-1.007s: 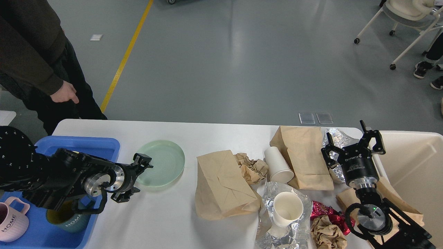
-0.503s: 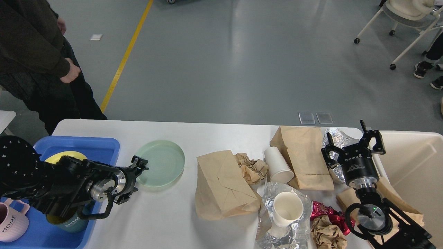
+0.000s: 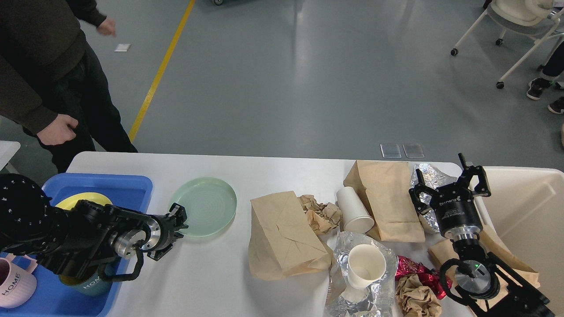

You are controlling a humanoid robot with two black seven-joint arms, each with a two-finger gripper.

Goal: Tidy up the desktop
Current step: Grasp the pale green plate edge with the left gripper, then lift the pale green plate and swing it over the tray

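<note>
The white desktop (image 3: 211,281) carries a pale green plate (image 3: 205,206) at left. Litter fills the right half: two brown paper bags (image 3: 282,233) (image 3: 387,198), two white paper cups (image 3: 354,211) (image 3: 365,266), crumpled brown paper (image 3: 319,213), silver foil (image 3: 352,295) and a red wrapper (image 3: 414,270). My left gripper (image 3: 172,232) is open at the plate's near-left rim, with one finger at the edge. My right gripper (image 3: 449,181) is open, raised over more foil (image 3: 429,174) by the right bag.
A blue tray (image 3: 114,187) at the left holds a yellow plate (image 3: 81,200), a pink mug (image 3: 13,284) and a teal mug (image 3: 90,284). A beige bin (image 3: 528,211) stands at the table's right end. A person (image 3: 44,79) stands past the far-left corner.
My left gripper drew back and down toward the plate's near-left rim, and its fingers came closer together. The plate shifted slightly. The person's hands moved. The right arm stayed still.
</note>
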